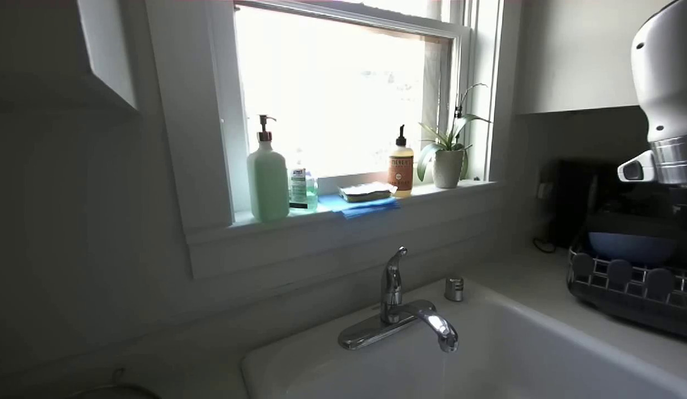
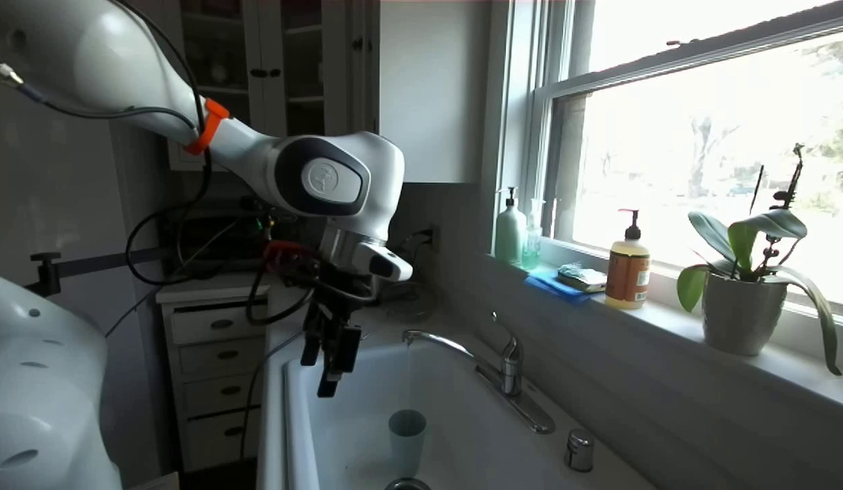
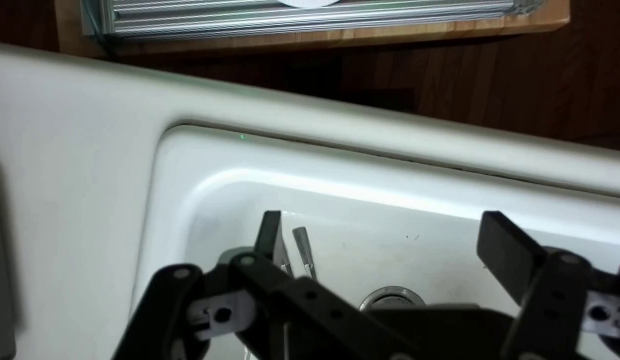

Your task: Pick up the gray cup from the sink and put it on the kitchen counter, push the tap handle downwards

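The gray cup (image 2: 407, 442) stands upright inside the sink (image 2: 297, 429), near the drain, in an exterior view. It does not show in the wrist view. The tap handle (image 1: 393, 271) points upward on the chrome faucet; it also shows in an exterior view (image 2: 511, 347). A thin stream seems to fall from the spout. My gripper (image 2: 323, 374) hangs above the sink's side, above and to the left of the cup. In the wrist view it (image 3: 383, 220) is wide open with nothing between the fingers. The kitchen counter (image 3: 69, 175) borders the sink (image 3: 177, 150).
Metal utensils (image 3: 303, 245) lie in the sink near the drain (image 3: 392, 296). A dish rack (image 1: 626, 282) stands on the counter. A small chrome knob (image 2: 580, 449) is beside the faucet. The windowsill holds a green bottle (image 1: 268, 183), an amber bottle (image 2: 627, 272) and a potted plant (image 2: 744, 313).
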`<state>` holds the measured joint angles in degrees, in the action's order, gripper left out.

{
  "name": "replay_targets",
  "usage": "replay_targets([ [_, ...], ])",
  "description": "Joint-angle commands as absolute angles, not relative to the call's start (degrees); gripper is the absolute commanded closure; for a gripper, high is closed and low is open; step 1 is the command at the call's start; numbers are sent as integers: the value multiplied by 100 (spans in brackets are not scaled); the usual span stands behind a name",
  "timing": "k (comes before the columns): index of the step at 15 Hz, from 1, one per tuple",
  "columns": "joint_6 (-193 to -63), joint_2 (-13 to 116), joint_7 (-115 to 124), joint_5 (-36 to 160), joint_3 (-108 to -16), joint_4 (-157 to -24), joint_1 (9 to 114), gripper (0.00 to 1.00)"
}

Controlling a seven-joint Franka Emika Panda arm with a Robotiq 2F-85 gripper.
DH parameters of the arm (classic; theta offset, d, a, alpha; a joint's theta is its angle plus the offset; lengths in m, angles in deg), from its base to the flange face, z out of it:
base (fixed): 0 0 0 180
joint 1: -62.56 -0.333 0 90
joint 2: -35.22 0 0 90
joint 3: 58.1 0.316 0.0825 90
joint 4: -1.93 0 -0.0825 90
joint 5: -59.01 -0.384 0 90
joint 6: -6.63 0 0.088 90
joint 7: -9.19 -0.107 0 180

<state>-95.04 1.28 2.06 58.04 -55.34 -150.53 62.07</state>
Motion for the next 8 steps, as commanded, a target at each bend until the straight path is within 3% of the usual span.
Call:
replay_targets([
  [1,-9744,925,752,5807,-5972,-14715,6393,0],
  [8,-11348,2135,2215,5190,-6853,-14574,6548,0],
])
